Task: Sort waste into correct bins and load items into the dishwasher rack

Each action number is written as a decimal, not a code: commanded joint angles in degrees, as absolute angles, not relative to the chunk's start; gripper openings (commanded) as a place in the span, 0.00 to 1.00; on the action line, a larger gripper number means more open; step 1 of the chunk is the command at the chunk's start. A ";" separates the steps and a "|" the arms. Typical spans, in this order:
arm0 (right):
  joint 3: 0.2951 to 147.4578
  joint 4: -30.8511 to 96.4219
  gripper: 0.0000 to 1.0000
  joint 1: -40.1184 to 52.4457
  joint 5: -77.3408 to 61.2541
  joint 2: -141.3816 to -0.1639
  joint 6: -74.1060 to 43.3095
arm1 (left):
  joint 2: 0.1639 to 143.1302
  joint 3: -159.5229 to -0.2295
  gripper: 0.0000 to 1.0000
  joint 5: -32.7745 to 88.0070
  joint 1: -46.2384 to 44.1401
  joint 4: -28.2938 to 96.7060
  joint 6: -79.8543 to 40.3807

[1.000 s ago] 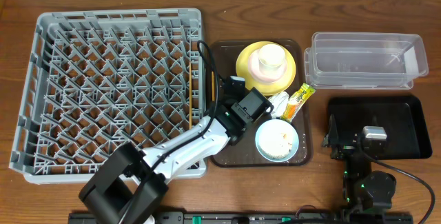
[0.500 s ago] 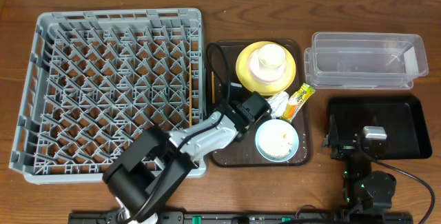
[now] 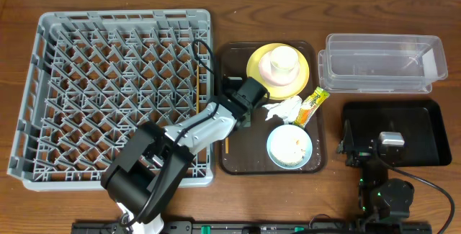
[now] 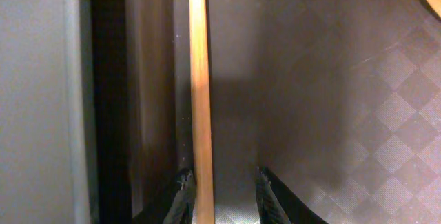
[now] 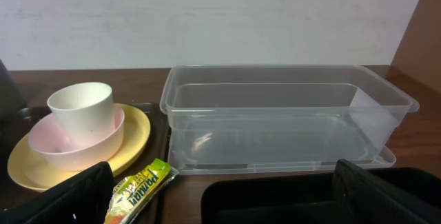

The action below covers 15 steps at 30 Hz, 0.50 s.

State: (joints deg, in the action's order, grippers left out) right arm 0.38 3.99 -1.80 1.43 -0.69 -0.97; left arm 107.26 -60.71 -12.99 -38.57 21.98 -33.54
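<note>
The brown serving tray [image 3: 248,153] on the counter [image 3: 288,11] is the reference for all positions. The left end effector [image 4: 222,182] is low over the tray's left strip. Its jaws are set narrow and straddle one chopstick [image 4: 200,79], which lies flat along that strip. The stick is against one finger, with a visible gap to the other. A second chopstick [image 3: 198,90] lies on the dishwasher rack [image 3: 108,83], along the rim nearest the tray. The rack stands just left of the tray. At the tray's far end, the yellow plate [image 3: 253,68] carries a pale pink bowl [image 5: 55,148] with the white cup [image 5: 81,110] upright inside it. The napkin [image 3: 284,108] and snack wrapper [image 3: 312,106] lie mid-tray, toward its right side. The light blue bowl [image 3: 272,147], holding rice scraps [image 3: 292,144], sits at the near right corner. The clear container [image 3: 382,63] and the black tray [image 3: 418,119] stand right of the tray. The right end effector [image 5: 222,176] is over the black tray, jaws wide and holding nothing.
</note>
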 commanded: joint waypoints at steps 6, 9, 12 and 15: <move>0.32 4.16 0.99 -2.31 1.41 -0.32 -0.56 | 111.09 -59.33 0.34 -8.97 -37.43 22.59 -33.67; 0.32 4.16 0.99 -2.42 1.41 -0.32 -0.56 | 110.69 -59.37 0.32 -6.33 -38.20 20.73 -31.42; 0.32 4.16 0.99 -3.01 1.39 -0.32 -0.56 | 110.56 -59.40 0.32 -5.74 -39.38 18.94 -30.68; 0.32 4.16 0.99 -3.60 1.41 -0.32 -0.56 | 110.56 -59.40 0.32 -5.76 -40.29 18.26 -30.68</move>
State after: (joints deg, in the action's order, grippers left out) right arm 0.38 3.99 -1.87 1.43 -0.69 -0.97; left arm 107.79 -60.88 -9.04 -39.24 17.80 -31.64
